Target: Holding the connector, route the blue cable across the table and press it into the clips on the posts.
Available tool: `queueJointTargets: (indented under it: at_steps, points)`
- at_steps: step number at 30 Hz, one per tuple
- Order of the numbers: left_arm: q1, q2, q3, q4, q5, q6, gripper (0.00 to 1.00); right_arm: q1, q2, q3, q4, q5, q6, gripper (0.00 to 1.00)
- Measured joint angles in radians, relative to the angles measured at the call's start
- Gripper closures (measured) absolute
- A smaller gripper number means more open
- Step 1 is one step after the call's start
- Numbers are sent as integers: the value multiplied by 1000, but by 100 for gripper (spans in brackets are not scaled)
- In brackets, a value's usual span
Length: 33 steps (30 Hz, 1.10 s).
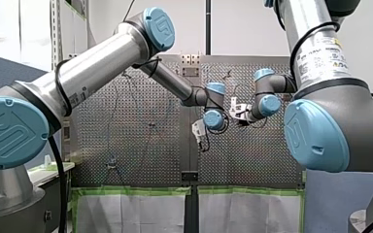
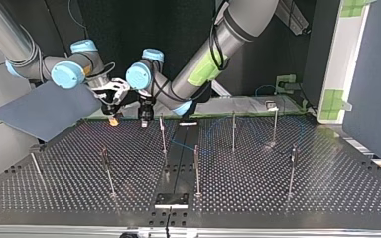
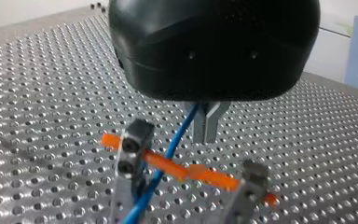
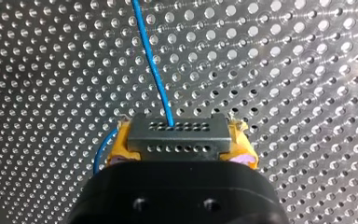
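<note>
In the right wrist view my right gripper (image 4: 179, 145) is shut on the grey connector (image 4: 177, 129), with a yellow pad (image 4: 117, 144) on each side. The blue cable (image 4: 151, 60) leaves the connector and runs ahead over the perforated table. In the left wrist view my left gripper (image 3: 207, 139) holds its metal fingers together just above the table. The blue cable (image 3: 175, 142) passes close beside them; whether it is pinched is hidden. My right gripper (image 3: 191, 170) stands right below. In the top view both grippers (image 2: 113, 118) (image 2: 144, 118) meet at the far edge.
Several thin upright posts stand on the table, among them one (image 2: 162, 134) near the grippers, one (image 2: 233, 130) in the middle and one (image 2: 291, 168) at the top view's right. Loose blue cable (image 2: 213, 124) loops between them. A grey board (image 2: 44, 111) leans at the top view's left.
</note>
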State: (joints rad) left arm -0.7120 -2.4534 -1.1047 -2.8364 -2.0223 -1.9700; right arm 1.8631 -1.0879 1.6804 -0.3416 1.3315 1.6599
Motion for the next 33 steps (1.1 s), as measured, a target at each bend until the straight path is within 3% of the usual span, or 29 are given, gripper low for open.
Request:
queueJointTargets:
  at_steps: [9,15,28,33]
  points:
    - [-2,2,0,-52,-32,9,99,-2,-14,-35,64,0,-10,100]
    - [-4,18,1,-92,-34,11,99,-4,-58,-46,89,-2,4,100]
    - [-13,115,1,-147,-35,28,99,-5,-164,-87,172,-6,13,100]
    - [-16,159,1,-166,-40,33,99,-7,-184,-91,189,-6,14,100]
